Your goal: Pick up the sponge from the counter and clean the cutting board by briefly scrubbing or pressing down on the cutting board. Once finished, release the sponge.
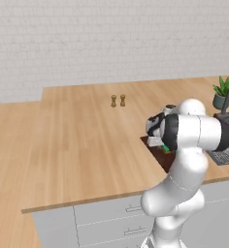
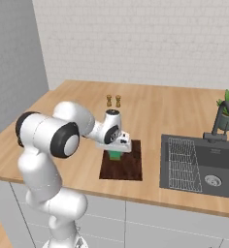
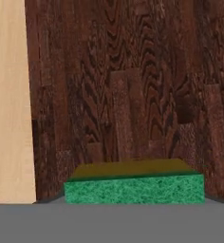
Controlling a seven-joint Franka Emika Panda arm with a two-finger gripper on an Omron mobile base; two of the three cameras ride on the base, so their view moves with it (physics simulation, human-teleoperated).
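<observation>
Hand view looks straight down past the green sponge, clamped in the hand, onto the dark cutting board. From the right base view, the hand holds the sponge just above the cutting board, near its far left corner. That board lies on the tabletop, left of the sink; two small shakers stand beyond it.

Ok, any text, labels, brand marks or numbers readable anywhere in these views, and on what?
None. The sponge, the cutting board, the counter, the two small shakers and the sink all show plain surfaces with no writing.
</observation>
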